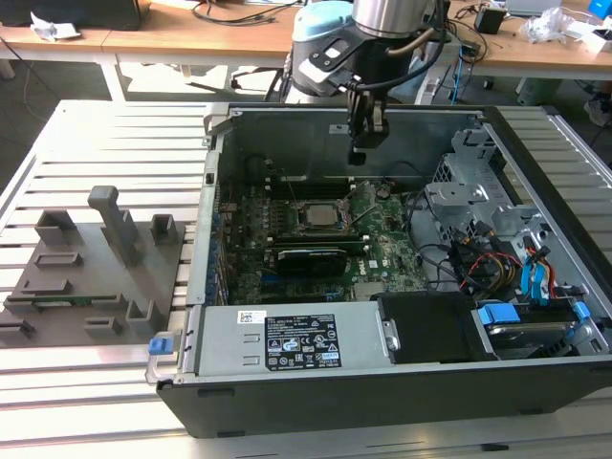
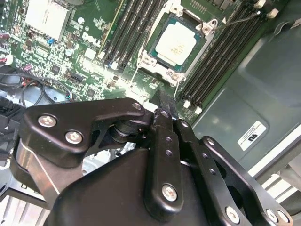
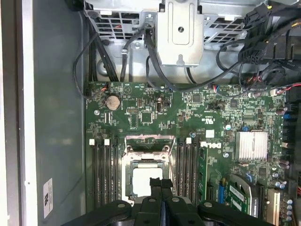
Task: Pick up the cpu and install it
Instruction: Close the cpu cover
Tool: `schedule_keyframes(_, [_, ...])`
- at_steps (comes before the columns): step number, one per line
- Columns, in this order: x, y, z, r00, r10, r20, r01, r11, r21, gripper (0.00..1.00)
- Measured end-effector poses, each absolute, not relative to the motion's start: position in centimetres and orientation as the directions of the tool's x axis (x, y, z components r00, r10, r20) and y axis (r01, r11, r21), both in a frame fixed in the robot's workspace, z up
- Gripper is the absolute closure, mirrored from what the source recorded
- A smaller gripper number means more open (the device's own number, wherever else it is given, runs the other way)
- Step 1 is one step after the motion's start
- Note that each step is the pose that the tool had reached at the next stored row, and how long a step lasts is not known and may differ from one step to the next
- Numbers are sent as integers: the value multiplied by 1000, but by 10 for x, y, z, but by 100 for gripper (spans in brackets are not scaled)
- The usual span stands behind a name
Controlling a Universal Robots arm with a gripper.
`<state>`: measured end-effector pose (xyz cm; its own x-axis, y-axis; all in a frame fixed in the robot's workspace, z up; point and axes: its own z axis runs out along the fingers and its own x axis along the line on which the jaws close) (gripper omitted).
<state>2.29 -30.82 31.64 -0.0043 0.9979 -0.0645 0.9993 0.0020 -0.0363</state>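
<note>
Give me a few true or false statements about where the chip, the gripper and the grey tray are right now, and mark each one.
1. The chip sits in its socket on the green board. True.
2. The gripper is holding the chip. False: it is shut with nothing between its fingers and hangs above the board.
3. The grey tray stands outside the computer case, on the exterior view's left. True.
4. The computer case is closed by a cover. False: it lies open, with the board in plain sight.
</note>
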Motion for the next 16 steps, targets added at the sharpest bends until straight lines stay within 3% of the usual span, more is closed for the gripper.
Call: schedule_keyframes(16, [56, -307, 299, -5, 998, -70, 999, 2, -37, 89])
